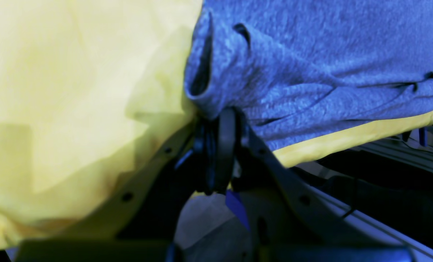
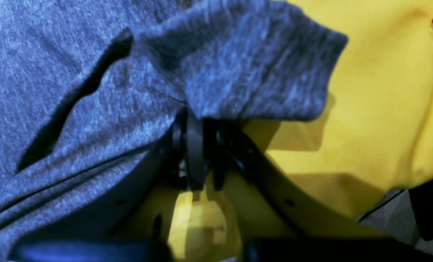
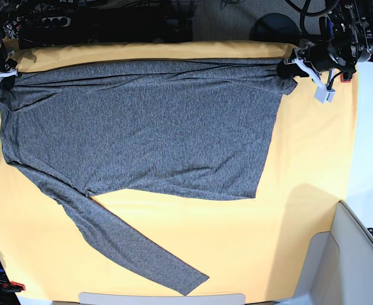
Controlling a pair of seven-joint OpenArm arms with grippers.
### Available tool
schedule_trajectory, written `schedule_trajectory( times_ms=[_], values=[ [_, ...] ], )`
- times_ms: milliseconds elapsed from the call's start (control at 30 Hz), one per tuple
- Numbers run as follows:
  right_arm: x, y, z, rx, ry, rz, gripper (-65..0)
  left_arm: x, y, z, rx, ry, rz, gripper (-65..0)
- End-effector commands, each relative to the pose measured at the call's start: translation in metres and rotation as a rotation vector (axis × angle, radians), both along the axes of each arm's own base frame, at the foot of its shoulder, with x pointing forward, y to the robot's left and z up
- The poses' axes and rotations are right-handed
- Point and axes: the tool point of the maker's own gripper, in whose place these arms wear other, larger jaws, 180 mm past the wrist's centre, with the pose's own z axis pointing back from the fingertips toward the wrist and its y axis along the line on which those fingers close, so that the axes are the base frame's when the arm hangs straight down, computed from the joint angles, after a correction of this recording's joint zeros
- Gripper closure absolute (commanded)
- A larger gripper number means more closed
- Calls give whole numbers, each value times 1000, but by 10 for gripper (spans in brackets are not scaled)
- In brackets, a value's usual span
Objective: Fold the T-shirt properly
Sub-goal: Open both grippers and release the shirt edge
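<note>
The T-shirt (image 3: 142, 127), a dark-grey heathered garment, lies spread flat with its upper edge stretched between both arms. One long sleeve (image 3: 135, 244) trails toward the front edge. My left gripper (image 3: 288, 68) at the far right corner is shut on the T-shirt's edge; in the left wrist view its fingers (image 1: 222, 127) pinch a fold of the grey fabric (image 1: 311, 72). My right gripper (image 3: 2, 79) at the far left corner is shut on the other corner; in the right wrist view its fingers (image 2: 194, 134) clamp the grey knit (image 2: 92, 109).
A yellow-orange cloth sheet (image 3: 288, 222) covers the table under the garment. A pale bin (image 3: 351, 260) stands at the front right, and a white strip (image 3: 161, 298) lies at the front edge. Red clips (image 3: 16, 286) hold the sheet. Cables and dark gear sit behind the table.
</note>
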Motion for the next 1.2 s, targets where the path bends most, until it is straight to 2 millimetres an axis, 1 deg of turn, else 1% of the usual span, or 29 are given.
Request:
schedule_trajectory(
  times_ms=[0, 167, 300, 433, 467, 533, 600, 633, 700, 767, 833, 900, 1033, 1167],
  values=[
    [-79, 18, -51, 85, 385, -19, 0, 4, 11, 4, 42, -15, 3, -3],
    [-88, 27, -58, 106, 401, -27, 0, 4, 12, 4, 42, -11, 4, -3],
    [-90, 29, -60, 113, 405, -27, 0, -2, 14, -5, 32, 21, 19, -3],
    [-89, 29, -60, 112, 403, -28, 0, -3, 12, -7, 23, 23, 24, -5],
    [-89, 28, -60, 111, 403, -27, 0, -3, 11, -7, 20, 23, 26, -7],
    [-88, 28, -59, 110, 404, -25, -1, -3, 10, -7, 18, 23, 26, -33],
    [-88, 27, -59, 107, 404, -24, -31, -3, 10, -7, 18, 23, 26, -79],
    [-88, 27, -58, 106, 405, -23, -58, -3, 10, -7, 18, 23, 26, -103],
    [-88, 27, -58, 104, 404, -21, -132, -3, 10, -7, 18, 23, 26, -154],
    [-88, 27, -58, 105, 403, -22, -184, -3, 11, -7, 19, 23, 27, -179],
    [-88, 27, -58, 105, 405, -22, -224, -2, 11, -6, 20, 20, 30, -182],
    [-88, 27, -58, 106, 404, -22, -242, -2, 12, -6, 21, 19, 33, -182],
    [-98, 33, -60, 143, 462, -19, -244, -2, 13, -6, 21, 21, 33, -182],
    [-102, 35, -61, 157, 485, -17, -244, -4, 14, -6, 24, 27, 30, -182]
  ],
)
